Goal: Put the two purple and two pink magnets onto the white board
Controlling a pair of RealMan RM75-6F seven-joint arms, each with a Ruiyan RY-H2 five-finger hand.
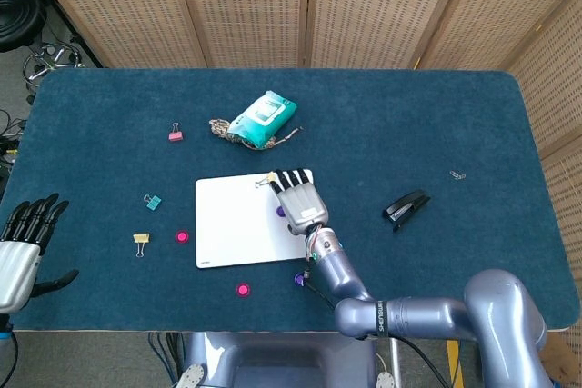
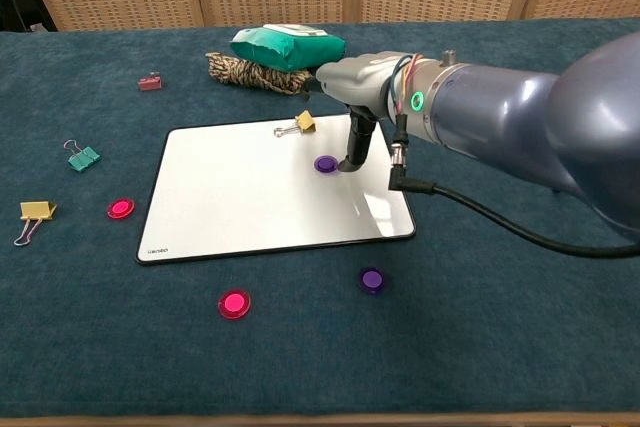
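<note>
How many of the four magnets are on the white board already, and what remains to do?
One purple magnet lies on the white board, with the right hand over it, thumb pointing down beside it; whether they touch is unclear. The other purple magnet and both pink magnets lie on the table cloth. The left hand holds nothing.
</note>
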